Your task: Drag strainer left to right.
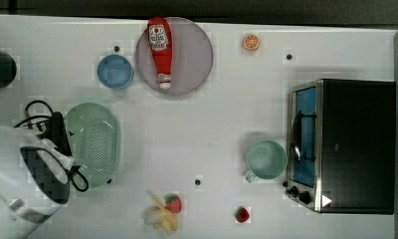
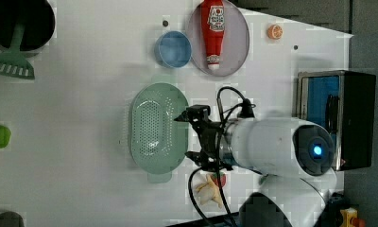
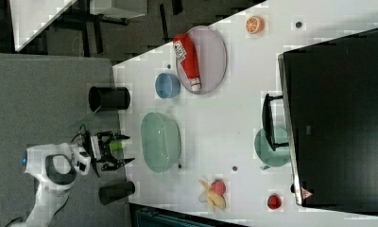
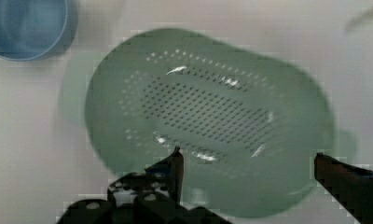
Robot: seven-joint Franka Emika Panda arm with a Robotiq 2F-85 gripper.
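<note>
The strainer is a pale mint-green oval colander with a hole-dotted inside, standing on the white table at the top view's left. My gripper hovers over the strainer's rim on the top view's left side, open, with nothing between its fingers. In the left view the gripper sits at the right rim of the strainer. The right view has the gripper just left of the strainer. The wrist view looks down on the strainer, and the gripper is spread wide across its near rim.
A blue bowl and a plate with a ketchup bottle lie behind the strainer. A green mug stands beside the toaster oven at the top view's right. A banana with a strawberry lies near the front edge.
</note>
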